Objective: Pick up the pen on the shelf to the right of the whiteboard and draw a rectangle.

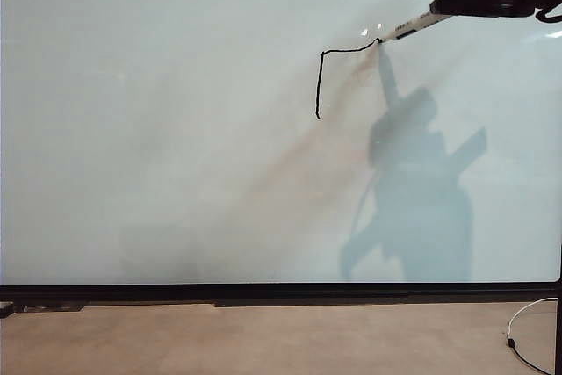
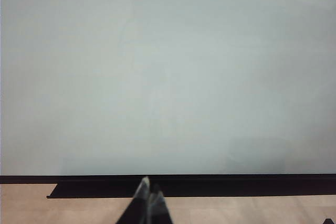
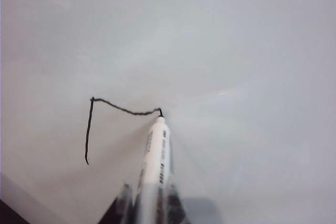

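The whiteboard (image 1: pixel 176 129) fills most of the exterior view. My right gripper (image 1: pixel 448 6) reaches in from the upper right, shut on the white pen (image 1: pixel 411 25). The pen's black tip touches the board at the right end of a black line (image 1: pixel 347 50). That line runs left along a wobbly top stroke, then down a left stroke (image 1: pixel 319 85): two sides of the rectangle. In the right wrist view the pen (image 3: pixel 156 156) sticks out between the gripper (image 3: pixel 152 198) fingers, tip on the line (image 3: pixel 126 109). My left gripper (image 2: pixel 149 190) is shut and empty, low before the whiteboard (image 2: pixel 168 77).
A black frame edge (image 1: pixel 281 292) runs along the board's bottom, with a tan surface (image 1: pixel 263 340) below it. A white cable (image 1: pixel 527 331) lies at the lower right. The right arm casts a dark shadow (image 1: pixel 413 182) on the board.
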Controlling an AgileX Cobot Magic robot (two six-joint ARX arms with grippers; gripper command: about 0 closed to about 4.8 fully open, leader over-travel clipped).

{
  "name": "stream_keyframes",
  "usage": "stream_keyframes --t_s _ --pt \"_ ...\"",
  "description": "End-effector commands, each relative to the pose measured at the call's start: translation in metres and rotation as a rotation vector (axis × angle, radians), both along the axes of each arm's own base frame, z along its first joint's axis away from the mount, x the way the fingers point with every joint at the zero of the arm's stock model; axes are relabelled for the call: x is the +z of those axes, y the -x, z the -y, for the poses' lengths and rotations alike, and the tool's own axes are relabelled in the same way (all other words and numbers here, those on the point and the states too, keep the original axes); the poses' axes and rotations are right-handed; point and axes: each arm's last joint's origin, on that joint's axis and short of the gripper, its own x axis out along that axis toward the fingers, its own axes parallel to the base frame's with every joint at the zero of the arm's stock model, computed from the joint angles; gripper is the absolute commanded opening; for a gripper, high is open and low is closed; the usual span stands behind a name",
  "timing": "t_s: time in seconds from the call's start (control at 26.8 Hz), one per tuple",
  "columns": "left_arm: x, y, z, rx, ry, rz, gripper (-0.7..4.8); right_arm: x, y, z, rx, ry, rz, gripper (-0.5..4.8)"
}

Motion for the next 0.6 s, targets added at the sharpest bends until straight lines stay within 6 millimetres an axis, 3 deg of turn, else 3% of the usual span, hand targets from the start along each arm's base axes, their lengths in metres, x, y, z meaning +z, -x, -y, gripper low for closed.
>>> stream_keyframes --t_s 0.04,0.6 --pt "0.0016 0.0001 0.0000 0.000 -0.004 0.009 -0.04 0.0020 0.0013 0.0010 -0.020 0.001 0.007 -0.06" --pt "0.0016 0.0001 0.0000 0.000 -0.004 0.009 -0.04 -0.0012 0.0104 0.0007 -0.012 0.002 0.010 -0.06"
